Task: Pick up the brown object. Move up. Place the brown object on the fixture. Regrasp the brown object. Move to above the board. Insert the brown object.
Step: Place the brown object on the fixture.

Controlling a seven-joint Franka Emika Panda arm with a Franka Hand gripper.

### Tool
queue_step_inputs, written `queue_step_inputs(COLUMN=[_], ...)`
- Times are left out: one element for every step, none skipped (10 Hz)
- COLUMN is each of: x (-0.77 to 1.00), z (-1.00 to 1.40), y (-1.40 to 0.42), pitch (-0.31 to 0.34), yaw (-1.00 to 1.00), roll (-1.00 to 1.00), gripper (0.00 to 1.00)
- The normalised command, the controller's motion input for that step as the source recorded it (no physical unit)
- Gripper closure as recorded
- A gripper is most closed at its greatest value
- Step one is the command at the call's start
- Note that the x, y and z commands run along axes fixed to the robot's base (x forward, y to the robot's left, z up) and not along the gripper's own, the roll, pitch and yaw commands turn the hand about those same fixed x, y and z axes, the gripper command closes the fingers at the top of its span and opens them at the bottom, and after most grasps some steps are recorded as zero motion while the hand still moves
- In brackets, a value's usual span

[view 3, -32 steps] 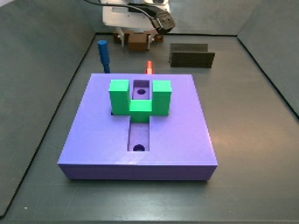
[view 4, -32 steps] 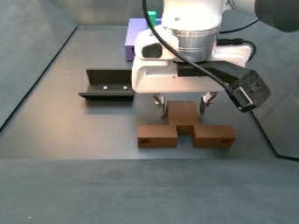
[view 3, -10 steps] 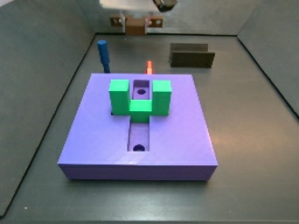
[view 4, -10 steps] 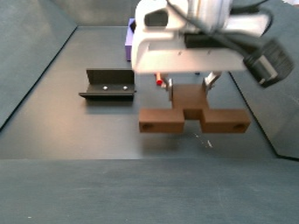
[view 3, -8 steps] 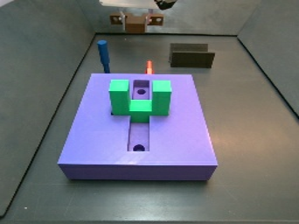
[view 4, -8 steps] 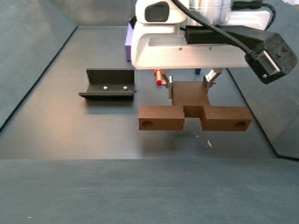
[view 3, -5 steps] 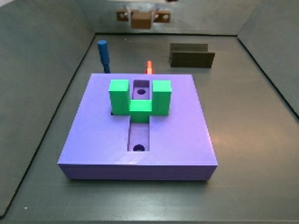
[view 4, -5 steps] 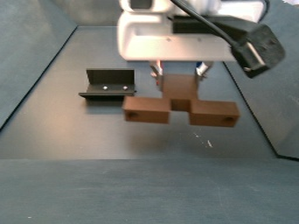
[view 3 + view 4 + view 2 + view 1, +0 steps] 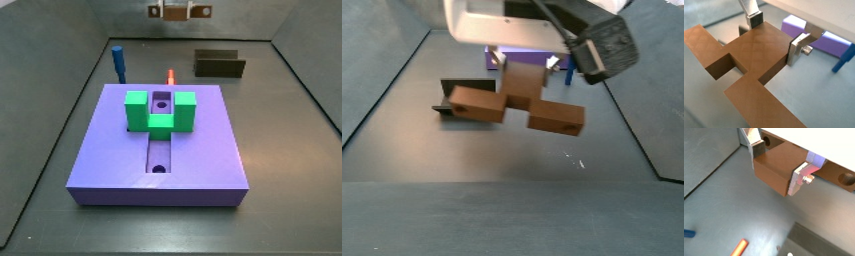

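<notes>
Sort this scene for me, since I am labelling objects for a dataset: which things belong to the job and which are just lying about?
Part of the job:
- brown object, held off the floor in the gripper, jaws closed on its stem
- fixture, on the floor
- board, slot open, green block on it

Lying about:
- blue peg, upright beside the board
- red peg, behind the board

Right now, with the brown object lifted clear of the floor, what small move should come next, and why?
Probably carry it sideways toward the fixture. The hand is shut on the brown object, which hangs in the air, tilted, near the fixture but not on it. The board step comes only after setting it there and regrasping.
</notes>
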Motion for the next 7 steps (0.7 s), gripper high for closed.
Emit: queue_step_inputs(x=[0.54, 0.54, 0.58, 0.59, 0.59, 0.59, 0.58], z=[0.16, 0.14, 0.10, 0.10, 0.10, 0.10, 0.09], y=[0.00, 0.00, 0.00, 0.00, 0.00, 0.00, 0.00], pitch=[-0.317, -0.300, -0.251, -0.260, -0.263, -0.254, -0.260], yaw=[-0.31, -0.29, -0.26, -0.26, -0.27, -0.26, -0.24], roll=[-1.00, -1.00, -1.00, -1.00, -1.00, -1.00, -1.00], gripper=[1.00, 1.00, 1.00, 1.00, 1.00, 1.00, 1.00])
